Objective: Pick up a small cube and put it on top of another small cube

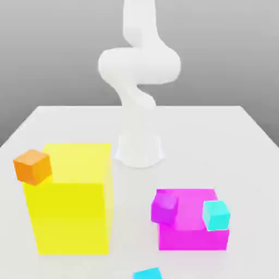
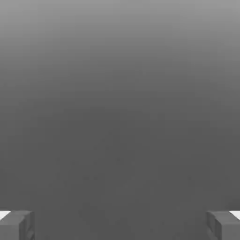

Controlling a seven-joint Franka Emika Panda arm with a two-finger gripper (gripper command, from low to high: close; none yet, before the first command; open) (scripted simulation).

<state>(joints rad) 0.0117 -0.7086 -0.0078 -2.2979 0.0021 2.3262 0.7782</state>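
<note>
As I read the dial on the exterior view, with twelve at the far edge and the centre at the arm's base, table (image 1: 229, 136): white and flat, and it carries everything I can see.
Arm (image 1: 139, 65): white, its base planted mid-table. It climbs straight toward twelve, bulges at a thick bend, and leaves the picture at the upper edge.
Yellow block (image 1: 71, 212): the biggest block, standing on the table at about eight o'clock from the base.
Magenta block (image 1: 190, 231): lower and smaller than the yellow one, at about five o'clock from the base and well apart from the yellow block.
Gripper (image 2: 120, 227): released. In the hand view I see its grey fingertips (image 2: 16, 226) far apart, with nothing between them but plain grey.
Orange cube (image 1: 32, 167): at the yellow block's ten o'clock corner, overlapping its top edge. I cannot tell whether it rests on the block.
Turquoise cube (image 1: 216, 214): pale, at the magenta block's three o'clock side, overlapping its upper edge.
Purple cube (image 1: 164, 207): the cube to be stacked on, at the magenta block's ten o'clock corner, touching or overlapping it. I cannot tell which.
Cyan-blue cube (image 1: 147, 274): the cube to be picked up, a deeper blue, on the table at six o'clock. It is cut by the lower edge, sits at seven o'clock from the magenta block, and is apart from it.
</note>
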